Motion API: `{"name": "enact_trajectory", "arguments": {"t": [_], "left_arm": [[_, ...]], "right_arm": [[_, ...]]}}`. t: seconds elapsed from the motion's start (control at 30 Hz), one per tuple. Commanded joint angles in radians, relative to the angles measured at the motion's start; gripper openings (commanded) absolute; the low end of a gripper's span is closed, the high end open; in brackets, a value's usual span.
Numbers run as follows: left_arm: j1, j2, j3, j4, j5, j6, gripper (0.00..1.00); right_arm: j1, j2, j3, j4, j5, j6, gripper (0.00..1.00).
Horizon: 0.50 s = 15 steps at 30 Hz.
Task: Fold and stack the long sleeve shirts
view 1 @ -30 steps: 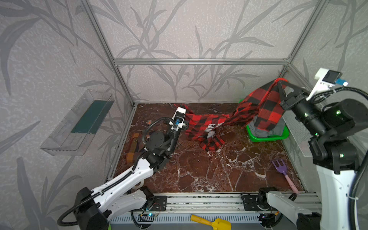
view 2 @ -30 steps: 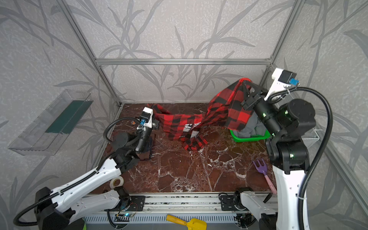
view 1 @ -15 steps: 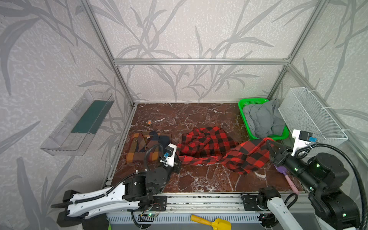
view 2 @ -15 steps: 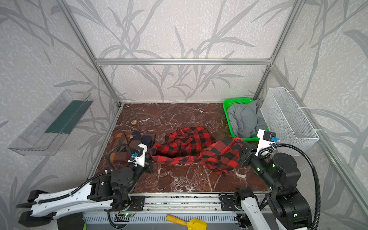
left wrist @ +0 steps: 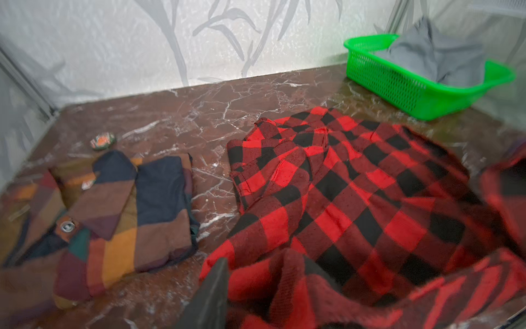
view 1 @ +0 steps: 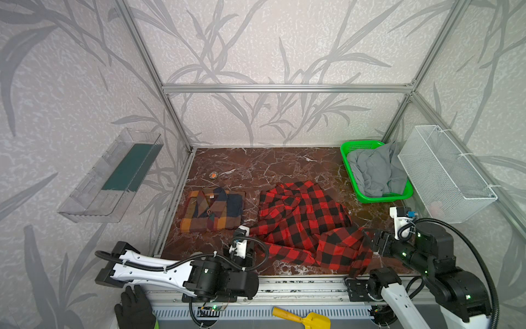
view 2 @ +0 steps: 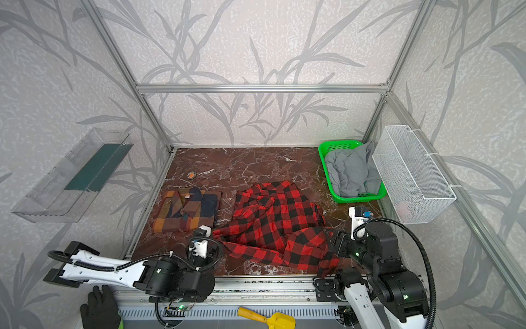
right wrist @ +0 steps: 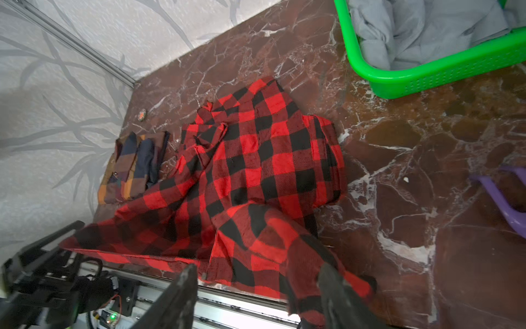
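The red-and-black check long sleeve shirt [view 1: 301, 225] [view 2: 273, 225] lies rumpled and spread on the marble table, with its near edge hanging over the front rail. The brown, orange and navy plaid shirt [view 1: 213, 209] [view 2: 186, 210] lies folded flat to its left. My left gripper [view 1: 253, 245] [left wrist: 264, 284] is low at the check shirt's near left corner. Its jaws stand apart with cloth bunched between them, and the cloth hides one finger. My right gripper [view 1: 370, 242] [right wrist: 259, 287] is at the near right corner, open wide, with cloth draped against one finger [right wrist: 333, 287].
A green basket [view 1: 378, 198] holding grey cloth [view 1: 373, 171] stands at the back right, under a white wire basket [view 1: 444, 171] on the wall. A small round orange thing [view 1: 213, 175] lies behind the plaid shirt. A purple toy rake [right wrist: 501, 196] lies at the right. A black-gloved hand [view 1: 133, 307] rests at the front left.
Both grippers came down from high at the back to the front edge, laying the check shirt on the table. Their jaws have parted. The folded plaid shirt is now uncovered.
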Motion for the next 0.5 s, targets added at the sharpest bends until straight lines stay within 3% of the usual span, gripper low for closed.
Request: {"name": "enact_trajectory", "arguments": {"t": [0.0,0.03,0.1,0.2,0.33,0.47], "left_arm": [[-0.002,-0.136,-0.018,0.044,-0.001,0.137,0.55],[-0.003,-0.176,-0.013,0.024,0.021,0.144,0.58],[-0.002,-0.27,0.002,-0.011,0.042,0.157,0.81],[-0.002,-0.362,0.015,-0.004,0.064,0.237,0.92],[-0.002,-0.324,0.055,0.057,0.063,0.373,0.94],[-0.002,-0.228,0.148,0.05,0.037,0.459,0.94]], "right_arm": [[0.005,0.023,0.062,-0.02,0.05,-0.029,0.71],[0.006,0.032,0.074,-0.003,0.042,-0.027,0.72],[0.006,0.064,0.098,0.023,0.021,-0.021,0.72],[0.005,0.144,0.102,0.093,-0.056,-0.014,0.72],[0.01,0.24,0.055,0.267,-0.145,0.028,0.72],[0.154,0.379,0.02,0.375,0.011,0.025,0.69]]}}
